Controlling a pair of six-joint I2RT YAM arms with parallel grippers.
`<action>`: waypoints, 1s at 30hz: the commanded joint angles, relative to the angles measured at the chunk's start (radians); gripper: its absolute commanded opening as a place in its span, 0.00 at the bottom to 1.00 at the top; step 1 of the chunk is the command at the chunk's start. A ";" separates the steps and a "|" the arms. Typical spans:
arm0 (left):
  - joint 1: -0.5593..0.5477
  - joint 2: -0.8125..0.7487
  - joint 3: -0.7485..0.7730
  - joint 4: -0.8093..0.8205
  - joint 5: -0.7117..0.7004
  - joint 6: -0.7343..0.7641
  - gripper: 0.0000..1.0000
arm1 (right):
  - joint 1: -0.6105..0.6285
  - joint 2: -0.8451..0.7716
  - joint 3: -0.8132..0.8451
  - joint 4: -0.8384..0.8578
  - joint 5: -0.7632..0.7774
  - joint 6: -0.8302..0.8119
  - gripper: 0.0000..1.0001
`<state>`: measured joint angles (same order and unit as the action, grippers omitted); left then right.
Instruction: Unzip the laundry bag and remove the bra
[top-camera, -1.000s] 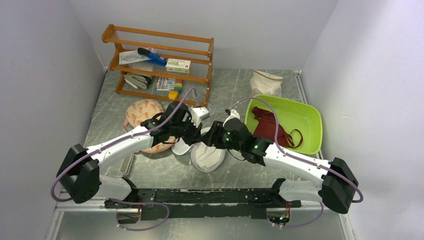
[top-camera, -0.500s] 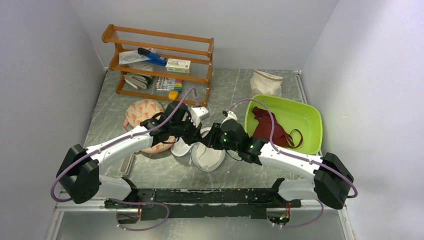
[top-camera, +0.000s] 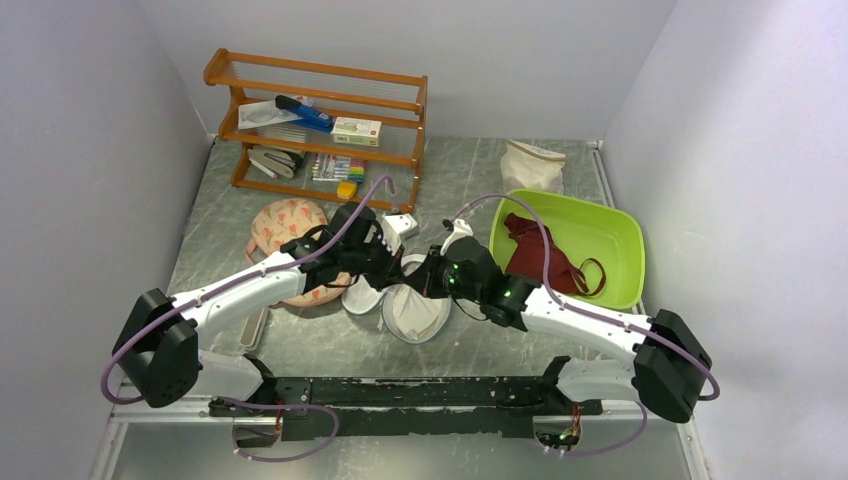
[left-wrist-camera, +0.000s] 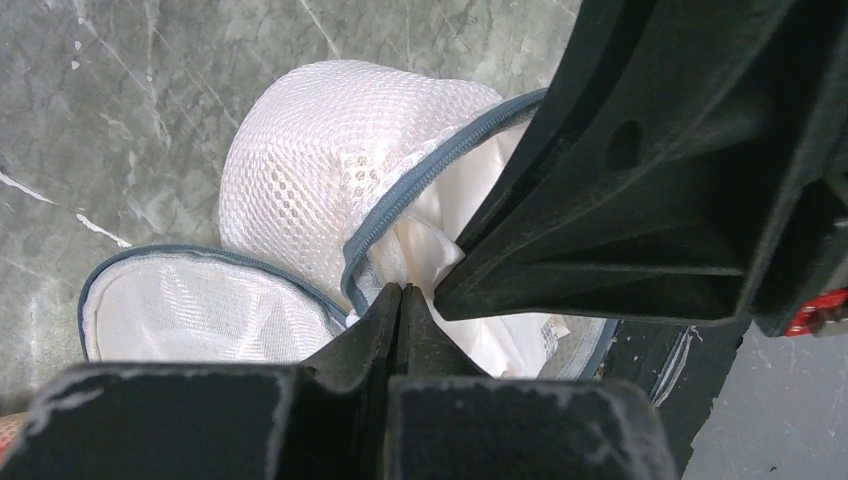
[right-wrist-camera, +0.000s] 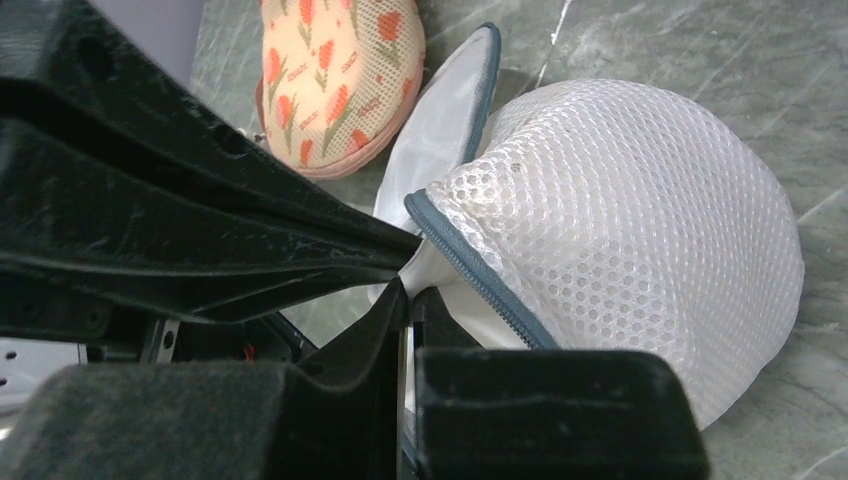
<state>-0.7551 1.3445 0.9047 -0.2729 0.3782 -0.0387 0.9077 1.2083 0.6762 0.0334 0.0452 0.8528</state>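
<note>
Unzipped laundry bag (top-camera: 415, 315) at middle of surface (top-camera: 470, 170); bra (top-camera: 530, 255) still inside. Both closed: left end effector (left-wrist-camera: 400, 300) clamped on bag rim, right end effector (right-wrist-camera: 407, 295) pinching white bra. Likely best: spread gently, avoid tearing mesh.

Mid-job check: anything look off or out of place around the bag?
Nothing odd: the laundry bag lies unzipped, halves splayed apart, and the bra is still inside. The left gripper and the right gripper are both shut, apparently pinching the bag's rim and the white bra at the same spot. Nothing looks spilled or torn.
</note>
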 joint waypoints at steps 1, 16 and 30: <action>-0.009 -0.028 0.025 0.025 0.005 -0.006 0.07 | -0.013 -0.064 -0.029 0.050 -0.044 -0.101 0.00; -0.009 -0.028 0.024 0.018 -0.044 -0.010 0.07 | -0.246 -0.077 -0.128 0.349 -0.752 -0.143 0.00; -0.008 -0.021 0.026 0.012 -0.061 -0.009 0.07 | -0.296 -0.216 -0.137 0.266 -0.884 -0.223 0.00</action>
<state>-0.7567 1.3331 0.9047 -0.2741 0.3374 -0.0425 0.6334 1.0218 0.5209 0.3202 -0.7925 0.6678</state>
